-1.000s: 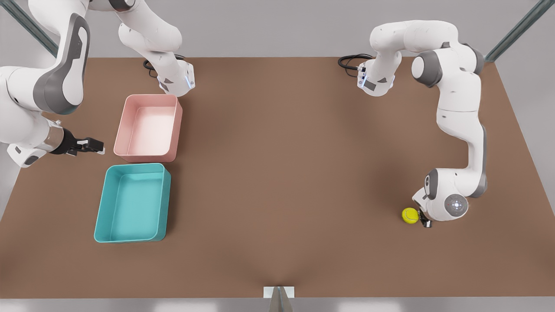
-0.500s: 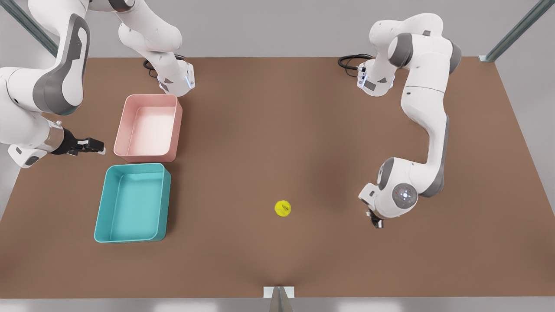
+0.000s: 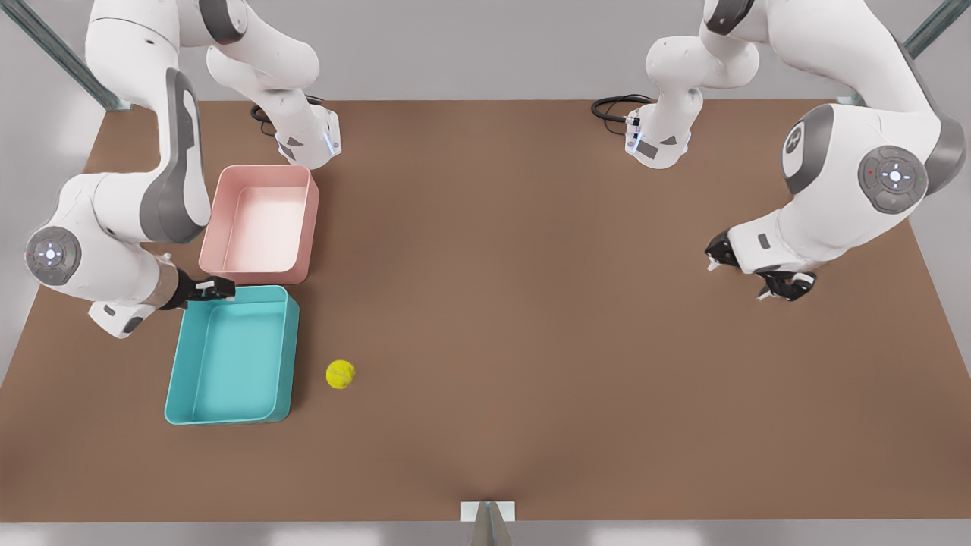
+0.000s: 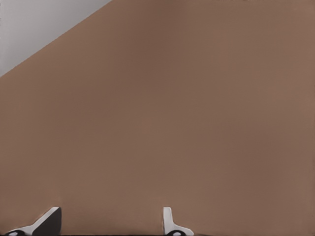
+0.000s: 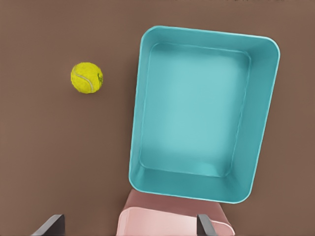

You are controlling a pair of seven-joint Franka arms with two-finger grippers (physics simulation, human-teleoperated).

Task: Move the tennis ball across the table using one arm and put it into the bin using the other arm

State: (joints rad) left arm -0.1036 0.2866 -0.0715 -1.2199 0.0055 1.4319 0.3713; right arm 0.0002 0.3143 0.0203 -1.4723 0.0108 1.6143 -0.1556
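The tennis ball (image 3: pixel 340 374), yellow-green with a curved seam, rests on the brown counter (image 3: pixel 531 303) just beside the bin (image 3: pixel 176 371), not touching it. The bin, a teal low-walled tub, sits upright below the right end effector (image 3: pixel 212 289).

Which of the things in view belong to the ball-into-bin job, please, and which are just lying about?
Belongs to the job: tennis ball, teal bin, table, right gripper by the bin's corner, left gripper over bare table at the front view's right.
Lying about: pink tub.
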